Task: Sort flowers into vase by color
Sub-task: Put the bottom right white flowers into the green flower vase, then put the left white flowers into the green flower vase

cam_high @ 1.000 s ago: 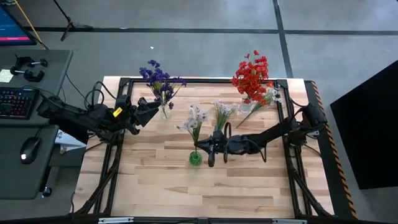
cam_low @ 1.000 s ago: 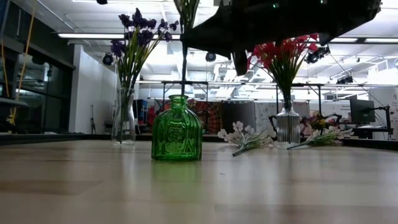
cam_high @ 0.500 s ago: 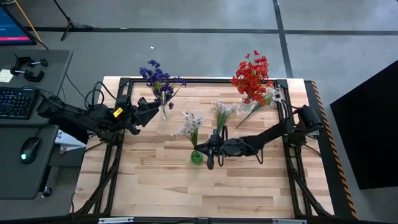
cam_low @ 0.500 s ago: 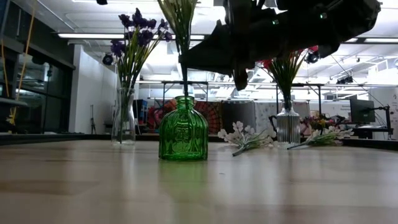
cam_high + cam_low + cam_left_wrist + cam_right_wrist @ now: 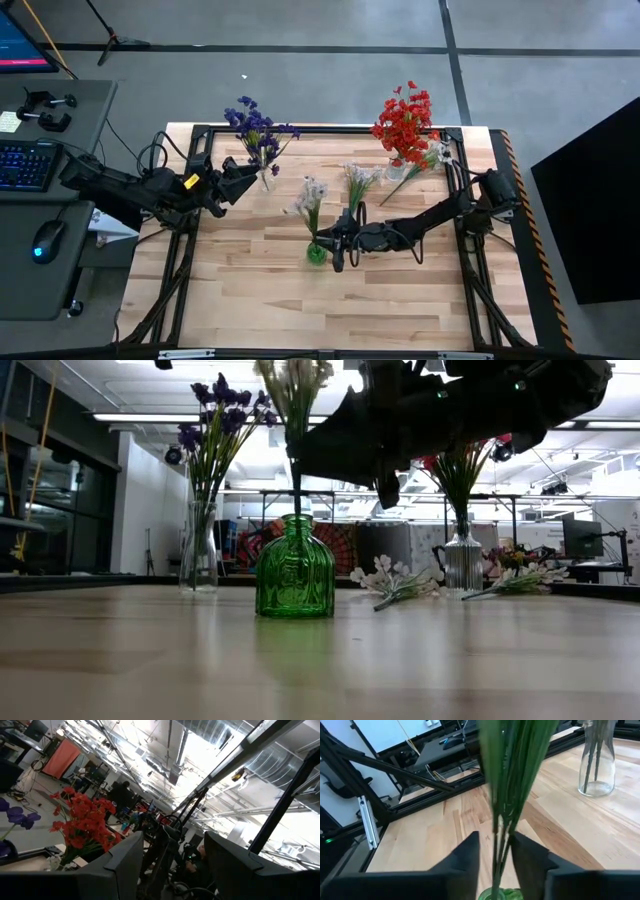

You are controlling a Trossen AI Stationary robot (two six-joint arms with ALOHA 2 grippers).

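Observation:
A white spray (image 5: 310, 195) stands with its stem (image 5: 296, 480) in a green glass vase (image 5: 316, 254) at the table's middle. My right gripper (image 5: 496, 855) is open just above the vase neck, a finger on either side of the stem. Purple flowers (image 5: 258, 125) stand in a clear vase (image 5: 200, 545) at the far left. Red flowers (image 5: 404, 125) stand in a clear vase (image 5: 462, 560) at the far right. My left gripper (image 5: 175, 865) is open and empty beside the purple vase. My right gripper's fingers come level from the table's right and stand on either side of the white spray's stem (image 5: 501, 840), just above the green vase's neck. Bare table shows between one finger (image 5: 465, 862) and the stem. Whether the other finger touches the stem, I cannot tell.
Two loose white sprays lie on the table: one (image 5: 360, 178) just beyond my right gripper, one (image 5: 425, 160) beside the red vase. A black frame (image 5: 300, 130) runs round the table's edges. The near half of the table is bare wood (image 5: 330, 310).
The green vase has slid a little toward the table's right edge, along with the spray's stem. The white spray has sunk lower in the vase, its blooms coming down, while my right gripper has come down to just above the vase neck.

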